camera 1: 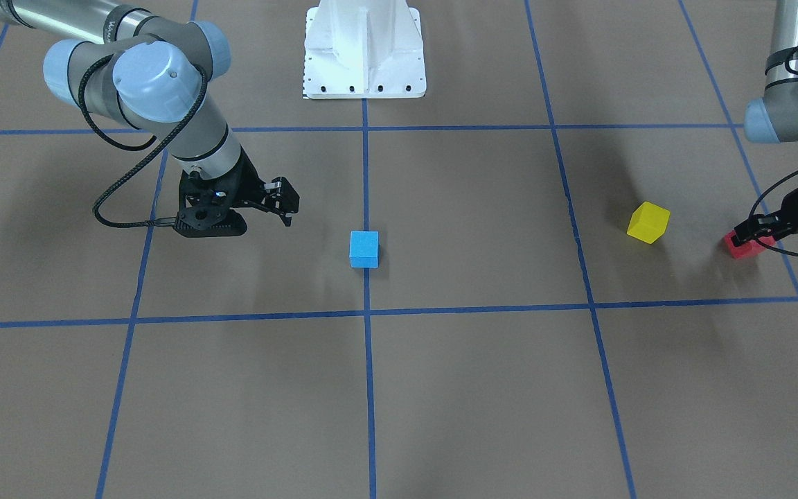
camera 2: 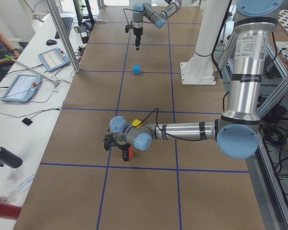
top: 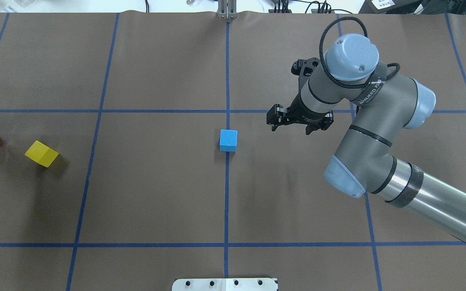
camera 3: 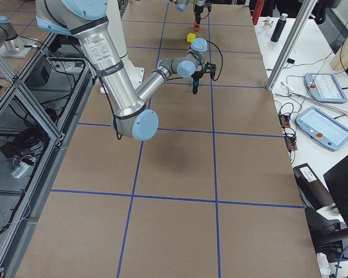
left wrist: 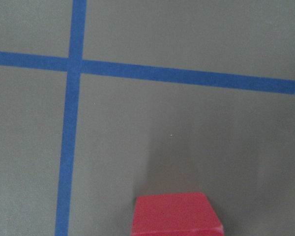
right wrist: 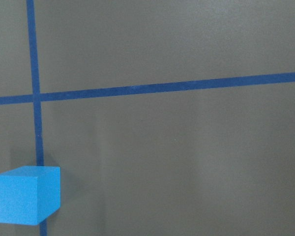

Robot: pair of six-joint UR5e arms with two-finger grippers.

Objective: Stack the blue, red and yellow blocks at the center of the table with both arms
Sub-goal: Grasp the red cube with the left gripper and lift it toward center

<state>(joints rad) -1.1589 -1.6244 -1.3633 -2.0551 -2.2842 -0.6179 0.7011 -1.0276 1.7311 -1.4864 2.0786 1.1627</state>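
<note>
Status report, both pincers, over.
Right pincer open, empty, beside blue block at center. Left pincer at red block, grip unconfirmed. Yellow block free nearby.

The right arm [top: 372, 133] comes in from the robot's right with its elbow bent and its wrist turned downward. The right gripper [top: 290, 128] hangs raised, its fingers pointing down and spread well apart, with a clear gap between them. The left arm [camera 1: 794, 114] stretches far out to the robot's left, its forearm low and nearly level. The left gripper [camera 1: 751, 235] sits very low, fingertips down — whether they are clamped or loose cannot be told.
</note>
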